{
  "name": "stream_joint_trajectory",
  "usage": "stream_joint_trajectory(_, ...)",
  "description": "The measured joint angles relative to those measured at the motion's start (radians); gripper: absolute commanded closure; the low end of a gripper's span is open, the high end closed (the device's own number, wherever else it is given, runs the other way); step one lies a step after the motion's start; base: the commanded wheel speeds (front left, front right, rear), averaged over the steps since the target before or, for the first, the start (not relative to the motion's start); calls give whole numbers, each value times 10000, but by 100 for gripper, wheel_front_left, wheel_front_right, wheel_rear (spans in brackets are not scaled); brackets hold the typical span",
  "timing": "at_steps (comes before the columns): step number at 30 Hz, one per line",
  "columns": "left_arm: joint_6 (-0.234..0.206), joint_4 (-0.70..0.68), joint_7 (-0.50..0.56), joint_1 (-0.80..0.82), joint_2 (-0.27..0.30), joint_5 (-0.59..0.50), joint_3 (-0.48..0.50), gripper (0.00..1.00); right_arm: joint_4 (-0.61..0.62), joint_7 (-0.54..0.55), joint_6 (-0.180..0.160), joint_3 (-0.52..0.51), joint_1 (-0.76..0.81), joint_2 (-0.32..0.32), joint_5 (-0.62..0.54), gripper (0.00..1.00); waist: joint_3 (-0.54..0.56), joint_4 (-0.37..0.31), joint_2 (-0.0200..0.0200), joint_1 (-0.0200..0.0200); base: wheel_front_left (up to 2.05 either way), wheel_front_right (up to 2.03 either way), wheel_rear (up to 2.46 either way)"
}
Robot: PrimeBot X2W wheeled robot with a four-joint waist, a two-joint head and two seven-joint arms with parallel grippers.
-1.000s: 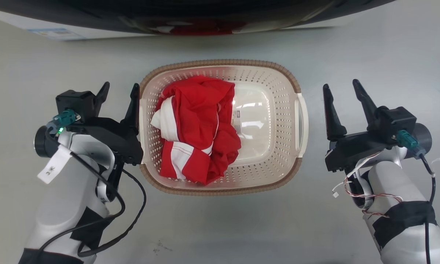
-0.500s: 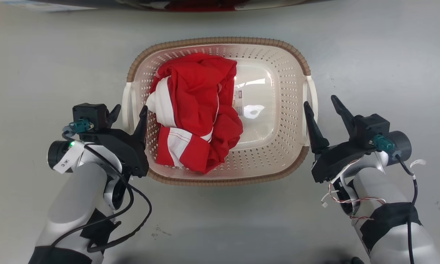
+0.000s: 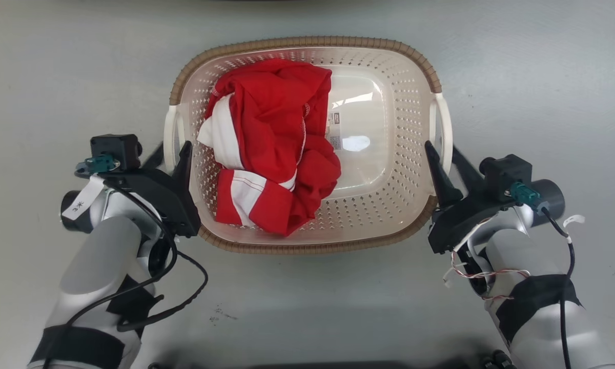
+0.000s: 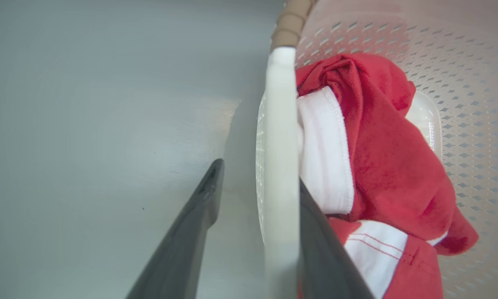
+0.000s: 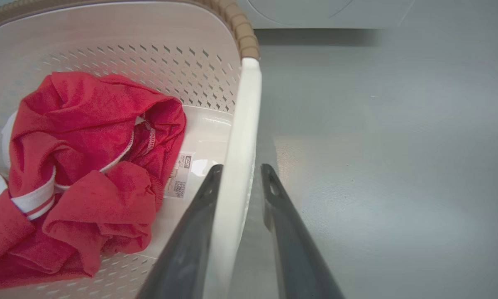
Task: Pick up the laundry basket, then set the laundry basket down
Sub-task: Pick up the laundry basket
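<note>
The laundry basket [image 3: 307,41], cream perforated plastic with a brown woven-look rim, stands on the grey floor and holds a crumpled red-and-white garment [image 3: 271,143]. My left gripper [image 3: 172,148] straddles the basket's white left handle [image 4: 278,124]. It is open: the inner finger lies against the handle and the outer finger [image 4: 207,195] stands clear of it. My right gripper [image 3: 441,148] straddles the right handle [image 5: 242,124], its two fingers closing in on either side of the handle.
Bare grey floor [image 3: 543,77] surrounds the basket on all sides. The white base of a washing machine [image 5: 328,12] shows beyond the basket in the right wrist view. A label [image 3: 334,130] lies on the basket's bottom.
Both grippers have slid onto the basket's side handles, one finger inside and one outside. The right fingers have narrowed around its handle. The head camera has shifted, so the machine has left that view.
</note>
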State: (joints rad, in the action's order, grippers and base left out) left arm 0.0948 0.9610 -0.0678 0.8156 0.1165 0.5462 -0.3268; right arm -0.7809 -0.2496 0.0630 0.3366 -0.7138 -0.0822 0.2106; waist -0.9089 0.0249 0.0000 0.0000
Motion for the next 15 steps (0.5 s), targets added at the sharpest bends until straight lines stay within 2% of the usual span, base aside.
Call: stream_joint_trajectory(15, 203, 1212, -134, 403, -476, 40, -173, 100, -1112, -69, 176, 61, -339, 171, 35, 100, 353, 85, 0, -1, 0, 0, 0)
